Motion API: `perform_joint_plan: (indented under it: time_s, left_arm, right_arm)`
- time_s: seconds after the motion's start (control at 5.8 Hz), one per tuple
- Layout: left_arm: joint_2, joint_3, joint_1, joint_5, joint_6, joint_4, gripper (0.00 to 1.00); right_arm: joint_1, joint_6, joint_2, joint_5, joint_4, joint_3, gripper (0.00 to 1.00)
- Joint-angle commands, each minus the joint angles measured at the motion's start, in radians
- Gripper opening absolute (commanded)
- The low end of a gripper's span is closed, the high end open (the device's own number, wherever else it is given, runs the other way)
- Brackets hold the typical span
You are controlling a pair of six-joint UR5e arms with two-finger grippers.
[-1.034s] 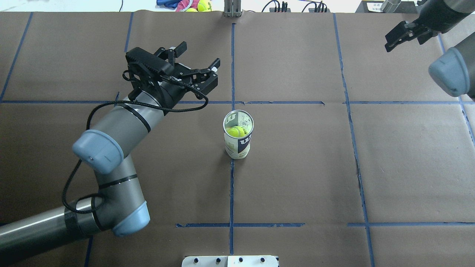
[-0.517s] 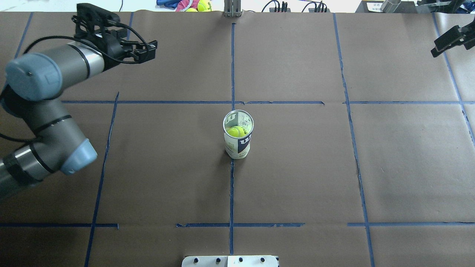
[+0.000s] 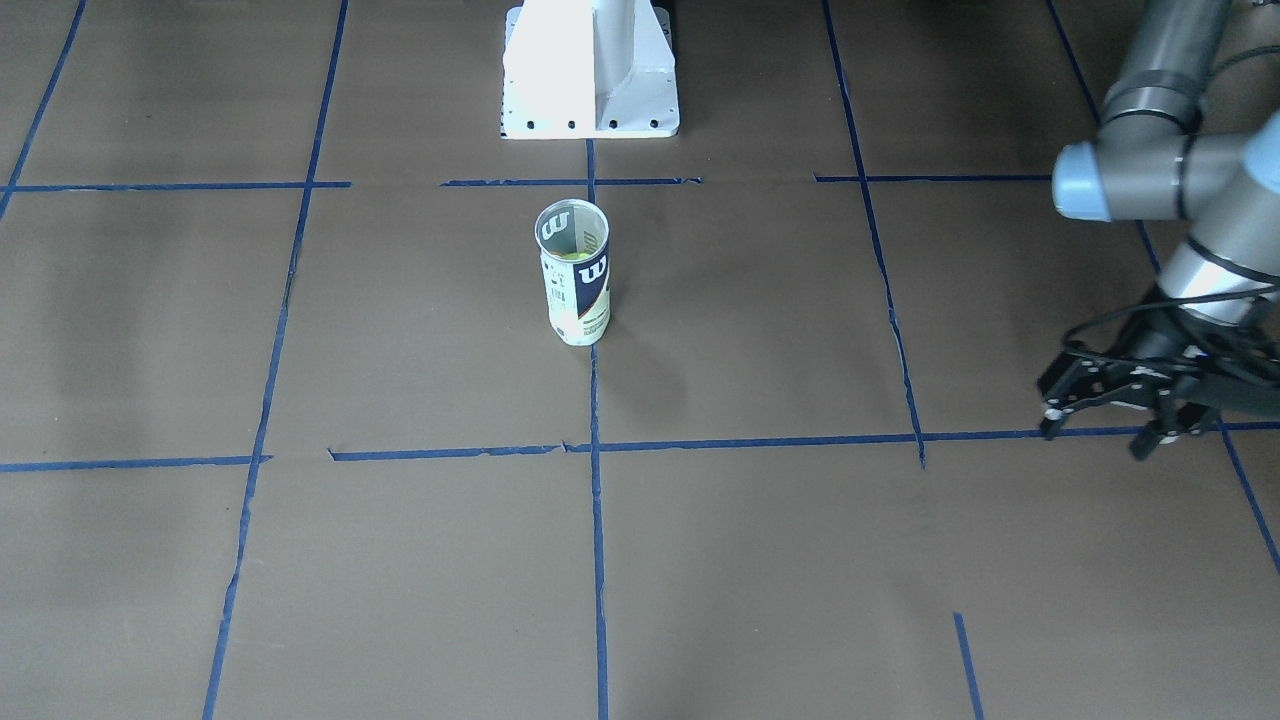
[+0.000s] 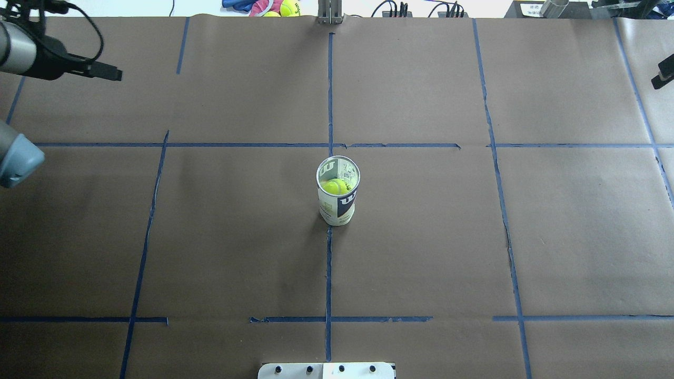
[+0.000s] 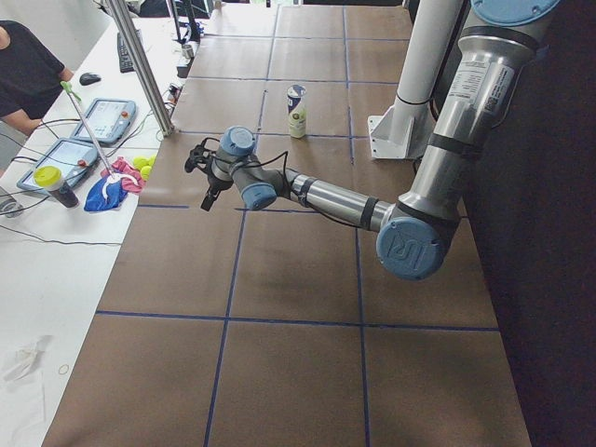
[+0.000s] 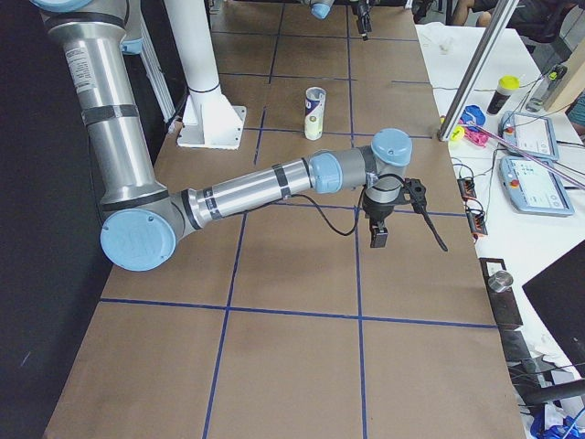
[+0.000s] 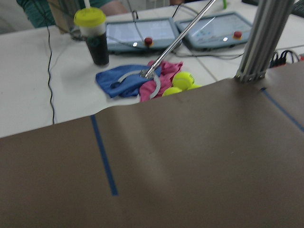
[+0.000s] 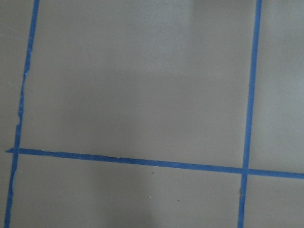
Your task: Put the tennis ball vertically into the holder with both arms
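Upright clear plastic can (image 4: 338,199) holds yellow tennis ball (image 4: 336,186); left gripper (image 3: 1093,441), 10 o'clock, fingers apart; right gripper (image 4: 662,78), 2 o'clock, fingers apart.

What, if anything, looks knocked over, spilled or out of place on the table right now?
Nothing stands out. The holder stands upright near the middle of the table with a tennis ball inside it, and nothing is spilled. The left gripper and right gripper are off at the sides, well apart from it.
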State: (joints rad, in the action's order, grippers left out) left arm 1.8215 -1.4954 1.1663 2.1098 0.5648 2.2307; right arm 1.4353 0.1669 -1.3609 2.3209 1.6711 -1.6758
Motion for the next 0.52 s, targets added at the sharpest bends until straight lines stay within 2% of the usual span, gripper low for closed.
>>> perform_joint_plan:
  time_s: [0.0, 0.17, 0.34]
  left_arm:
    - [-0.057, -0.026, 0.145, 0.047, -0.347, -0.341, 1.0]
    - [-0.064, -0.032, 0.229, 0.08, -0.535, -0.485, 1.0]
    - [-0.067, -0.032, 0.313, 0.278, -0.546, -0.64, 1.0]
  right_arm:
    - [0.034, -0.079, -0.046, 0.012, 0.001, 0.014, 1.0]
    - [0.034, -0.084, -0.067, 0.014, 0.001, 0.018, 1.0]
    - [0.034, -0.089, -0.076, 0.018, -0.001, 0.012, 1.0]
